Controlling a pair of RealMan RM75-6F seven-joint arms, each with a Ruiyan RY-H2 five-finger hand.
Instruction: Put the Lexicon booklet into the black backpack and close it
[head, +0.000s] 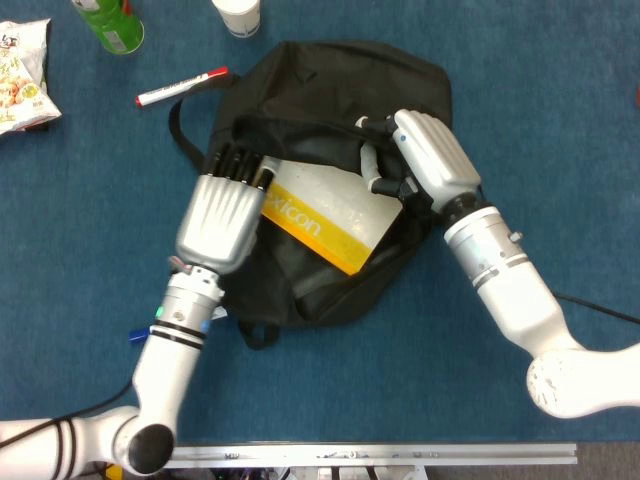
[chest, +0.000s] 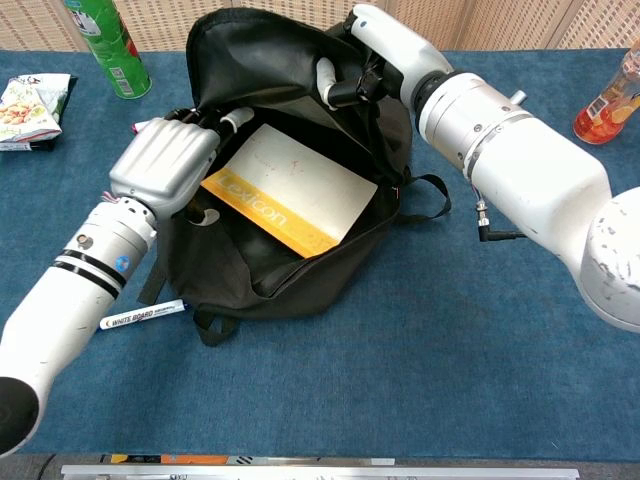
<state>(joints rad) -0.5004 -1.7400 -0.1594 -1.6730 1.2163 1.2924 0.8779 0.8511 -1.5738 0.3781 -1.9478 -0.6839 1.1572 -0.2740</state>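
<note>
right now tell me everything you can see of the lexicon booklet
The Lexicon booklet is a thin, flat softcover, white with a yellow-orange band bearing its title. It lies tilted in the black backpack's open mouth, cover up, mostly visible. The left hand sits at its left edge; the right hand grips the bag's rim beyond it.

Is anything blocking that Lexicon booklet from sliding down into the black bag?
Nothing visible does. The Lexicon booklet already lies in the mouth of the black backpack, which the right hand holds open; the left hand rests at its edge.

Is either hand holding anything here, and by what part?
The right hand grips the backpack by its opening's upper edge. The left hand holds nothing.
</note>
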